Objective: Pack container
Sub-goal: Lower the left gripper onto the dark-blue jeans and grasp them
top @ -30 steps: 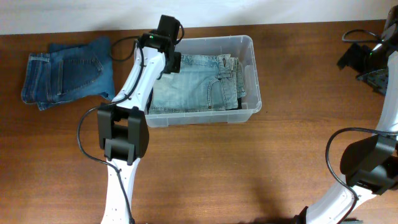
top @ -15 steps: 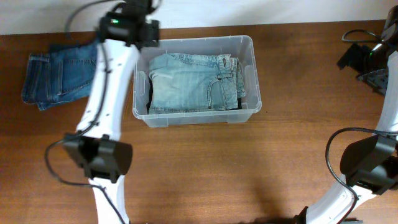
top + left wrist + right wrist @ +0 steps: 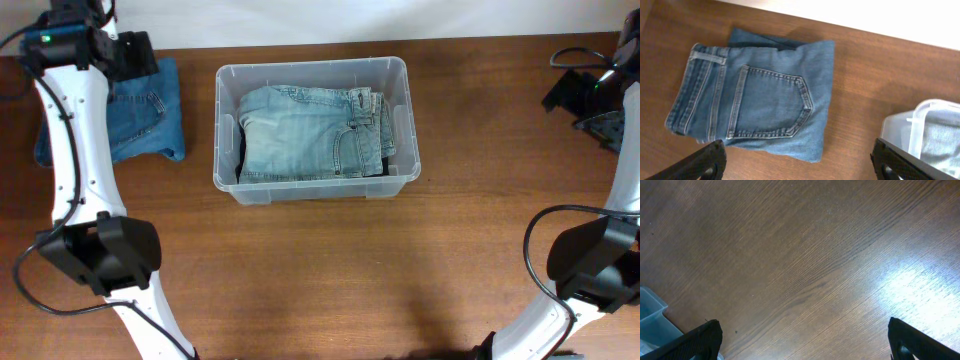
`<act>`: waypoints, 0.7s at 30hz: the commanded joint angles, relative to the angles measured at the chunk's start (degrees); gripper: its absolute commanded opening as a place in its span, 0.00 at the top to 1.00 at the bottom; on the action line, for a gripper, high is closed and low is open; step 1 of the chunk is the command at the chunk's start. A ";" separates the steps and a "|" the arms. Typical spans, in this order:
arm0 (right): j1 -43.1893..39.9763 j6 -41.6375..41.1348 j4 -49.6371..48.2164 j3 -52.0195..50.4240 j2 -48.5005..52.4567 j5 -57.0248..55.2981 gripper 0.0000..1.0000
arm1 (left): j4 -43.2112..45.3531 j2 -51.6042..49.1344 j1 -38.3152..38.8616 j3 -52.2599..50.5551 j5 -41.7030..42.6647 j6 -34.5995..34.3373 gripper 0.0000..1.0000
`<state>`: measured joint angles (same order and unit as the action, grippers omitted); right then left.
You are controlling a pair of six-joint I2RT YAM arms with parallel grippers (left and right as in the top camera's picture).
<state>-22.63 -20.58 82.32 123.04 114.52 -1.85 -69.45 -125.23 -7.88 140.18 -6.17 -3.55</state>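
Observation:
The container (image 3: 310, 191), a clear plastic bin, stands at the middle back of the table with folded light-wash jeans (image 3: 310, 132) lying flat inside. A folded dark blue pair of jeans (image 3: 150, 120) lies on the table to its left, back pocket up (image 3: 760, 105). My left gripper (image 3: 130, 55) hovers above that pair, open and holding nothing (image 3: 800, 161); the bin's corner (image 3: 925, 125) shows at the right of its view. My right gripper (image 3: 590, 100) hangs open over bare wood at the far right (image 3: 805, 340).
The table is brown wood, with a white wall along its back edge. A black cable (image 3: 575, 55) loops by the right arm. A corner of the bin (image 3: 650, 312) shows at the lower left of the right wrist view.
My left arm has swung out of the container to the left, over the dark jeans, and its jaws have gone from shut to open. The right arm has not moved.

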 commanded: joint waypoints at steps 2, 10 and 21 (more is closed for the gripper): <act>0.07 -0.09 -0.02 -0.35 0.24 0.09 0.02 | 0.00 -4.35 0.20 -0.59 -1.84 4.37 0.06; 0.07 -0.09 -0.02 -0.35 0.24 0.09 0.02 | 0.35 -13.92 0.63 -0.59 -4.79 8.39 0.05; 0.07 -0.09 -0.02 -0.35 0.24 0.09 0.02 | 1.31 -20.20 1.31 -0.59 -4.79 11.58 0.05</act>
<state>-22.63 -20.58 82.32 123.04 114.52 -1.85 -68.45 -143.94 -6.85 139.72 -10.15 6.61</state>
